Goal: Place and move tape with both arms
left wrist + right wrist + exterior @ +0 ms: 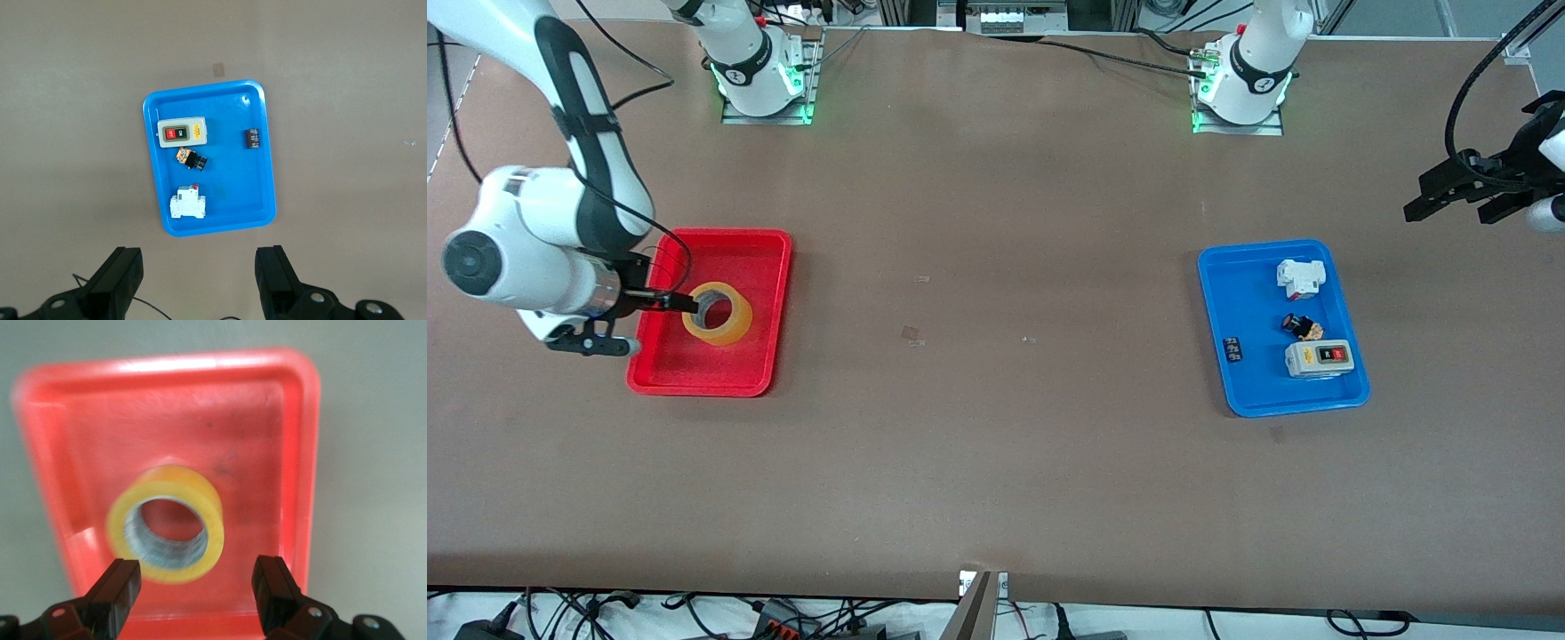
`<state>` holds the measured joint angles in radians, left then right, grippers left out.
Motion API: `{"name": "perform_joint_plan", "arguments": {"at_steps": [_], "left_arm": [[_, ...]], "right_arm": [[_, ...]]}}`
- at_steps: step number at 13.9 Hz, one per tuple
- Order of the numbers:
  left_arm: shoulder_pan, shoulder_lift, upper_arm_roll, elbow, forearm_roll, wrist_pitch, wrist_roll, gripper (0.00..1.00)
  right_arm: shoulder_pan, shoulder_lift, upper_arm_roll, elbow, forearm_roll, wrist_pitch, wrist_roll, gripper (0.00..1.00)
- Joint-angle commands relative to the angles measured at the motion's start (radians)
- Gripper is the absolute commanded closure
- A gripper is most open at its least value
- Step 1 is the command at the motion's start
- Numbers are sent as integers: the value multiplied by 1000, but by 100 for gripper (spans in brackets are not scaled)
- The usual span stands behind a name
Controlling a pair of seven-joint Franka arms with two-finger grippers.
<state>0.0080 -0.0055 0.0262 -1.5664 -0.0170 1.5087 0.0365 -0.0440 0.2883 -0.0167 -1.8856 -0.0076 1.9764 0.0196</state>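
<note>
The tape roll [718,313] lies in the red tray [769,267] at the right arm's end of the table. The right gripper [197,587] hangs just above it, fingers wide and empty. The left gripper [200,277] waits, spread wide, above the table beside the blue tray [260,193].

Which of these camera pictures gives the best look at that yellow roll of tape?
The right wrist view: the tape fills the middle, lying in the red tray past the open right gripper. The front view shows it small, partly covered by a finger. The left wrist view misses it, showing only the blue tray.
</note>
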Motion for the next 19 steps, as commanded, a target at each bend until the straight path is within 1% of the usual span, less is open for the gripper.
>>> {"name": "perform_joint_plan", "arguments": {"at_steps": [1, 2, 3, 4, 6, 13, 15, 18, 19], "left_arm": [[-3, -7, 3, -3, -12, 5, -10, 0], [-3, -7, 3, -3, -12, 5, -12, 0], [-3, -7, 3, -1, -12, 5, -12, 0], [-3, -7, 3, -1, -12, 5, -12, 0], [-3, -7, 3, -1, -12, 5, -12, 0], [-3, -7, 3, -3, -12, 5, -12, 0], [-3, -7, 3, -3, -12, 5, -12, 0], [-3, -7, 1, -3, -12, 5, -12, 0], [-3, -7, 3, -3, -12, 5, -12, 0]], "right_arm": [[12, -12, 6, 248, -2, -241, -29, 0], [13, -6, 6, 355, 0, -317, -36, 0], [12, 2, 6, 441, 0, -391, -35, 0], [10, 8, 6, 507, 1, -430, -36, 0], [10, 8, 4, 557, 3, -429, -29, 0], [6, 0, -6, 568, 8, -390, -27, 0], [-4, -7, 6, 571, 6, -357, -27, 0], [7, -26, 6, 550, 1, -346, -32, 0], [9, -55, 6, 501, 1, -334, -30, 0]]}}
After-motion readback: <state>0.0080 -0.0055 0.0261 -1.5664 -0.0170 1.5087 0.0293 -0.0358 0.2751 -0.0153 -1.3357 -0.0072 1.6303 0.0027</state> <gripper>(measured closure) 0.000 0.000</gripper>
